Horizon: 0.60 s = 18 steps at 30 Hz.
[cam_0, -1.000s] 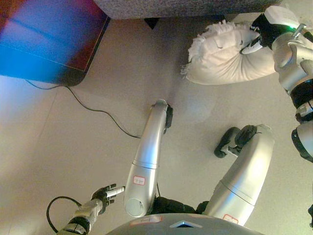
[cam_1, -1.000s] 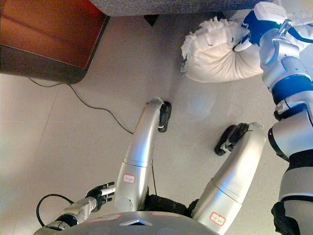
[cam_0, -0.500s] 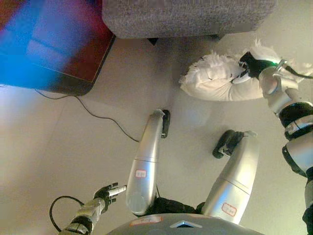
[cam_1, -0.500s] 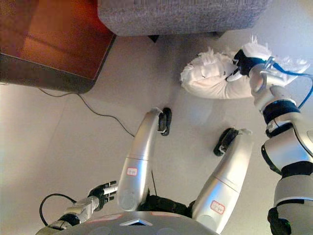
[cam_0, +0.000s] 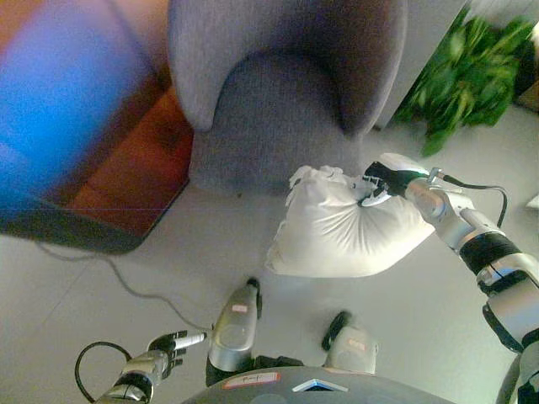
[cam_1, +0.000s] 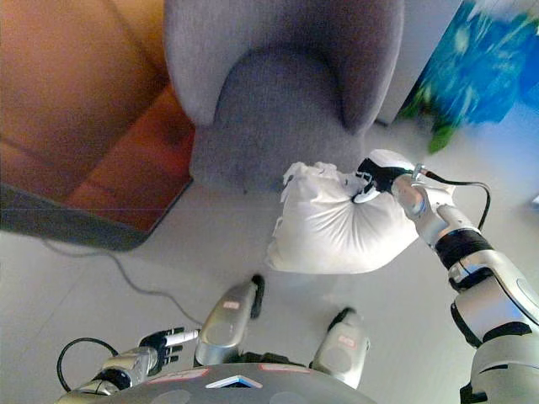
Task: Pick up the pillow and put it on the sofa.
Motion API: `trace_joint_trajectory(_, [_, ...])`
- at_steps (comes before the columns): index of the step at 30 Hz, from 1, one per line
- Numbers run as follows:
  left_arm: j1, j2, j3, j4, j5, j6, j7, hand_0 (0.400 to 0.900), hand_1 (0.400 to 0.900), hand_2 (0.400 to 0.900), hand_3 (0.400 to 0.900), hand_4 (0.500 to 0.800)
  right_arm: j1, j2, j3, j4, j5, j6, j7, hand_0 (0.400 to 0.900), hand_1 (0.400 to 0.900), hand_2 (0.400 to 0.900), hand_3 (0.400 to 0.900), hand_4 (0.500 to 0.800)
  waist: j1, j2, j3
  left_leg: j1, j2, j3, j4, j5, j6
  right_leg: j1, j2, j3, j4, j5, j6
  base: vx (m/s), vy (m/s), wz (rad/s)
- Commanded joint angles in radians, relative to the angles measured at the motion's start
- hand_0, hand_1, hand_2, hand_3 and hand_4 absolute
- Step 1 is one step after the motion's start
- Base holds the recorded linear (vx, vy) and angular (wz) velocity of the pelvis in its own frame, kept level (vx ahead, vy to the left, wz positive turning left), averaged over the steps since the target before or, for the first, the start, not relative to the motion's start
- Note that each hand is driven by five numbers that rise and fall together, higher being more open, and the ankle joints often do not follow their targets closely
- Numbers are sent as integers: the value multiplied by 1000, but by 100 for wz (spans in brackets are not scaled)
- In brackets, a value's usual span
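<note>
A white fringed pillow (cam_0: 341, 231) hangs above the floor in front of the grey armchair-style sofa (cam_0: 282, 88). My right hand (cam_0: 385, 179) is shut on the pillow's upper right edge, its fingers dug into the cloth. The pillow's top corner reaches about the height of the sofa's front edge. My left hand (cam_0: 168, 347) hangs low at the bottom left, fingers relaxed, holding nothing.
A dark wooden cabinet (cam_0: 93, 160) stands to the left of the sofa. A green potted plant (cam_0: 472, 76) is at the upper right beside the sofa. A thin cable (cam_0: 126, 286) runs across the grey floor below the cabinet.
The camera has tilted up, bringing the sofa's seat and the plant into view. My right hand has lifted the pillow off the floor and towards the sofa. The left hand stays low.
</note>
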Motion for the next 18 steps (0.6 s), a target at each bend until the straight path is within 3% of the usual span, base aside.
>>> trace_joint_trajectory(1, [68, 78, -10, 81, 77, 21, 38, 900, 900, 900, 900, 800, -136, -88, -123, -115, 22, -43, 1, 400, 400, 400, 400, 500, 12, -41, -107, 126, 33, -14, -104, 26, -21, 107, -38, 21, -198, 213, 5, 77, -50, -6])
trace_joint_trajectory(5, [71, 80, 13, 111, 94, 12, 44, 900, 900, 900, 900, 800, -191, -115, -127, -169, 44, -37, 41, 400, 400, 400, 400, 500, 11, -58, -140, 181, 38, -9, -186, 59, -27, 150, -19, 9, -251, 236, 14, 79, -32, -3])
trace_joint_trajectory(11, [78, 73, 33, 151, 125, 11, 52, 900, 900, 900, 900, 800, -366, -179, -73, -106, 139, -60, 84, 400, 400, 400, 400, 500, 35, -87, -156, 210, 37, -26, -206, 60, -29, 196, -12, -7, -298, 240, 20, 52, 20, 8])
trace_joint_trajectory(18, [72, 69, 41, 168, 117, 8, 60, 900, 900, 900, 900, 800, -512, -181, 14, -8, 207, -83, 135, 400, 400, 400, 400, 500, 64, -109, -157, 204, 2, -61, -166, 20, -8, 216, -55, 7, -298, 286, 29, 56, 103, 0])
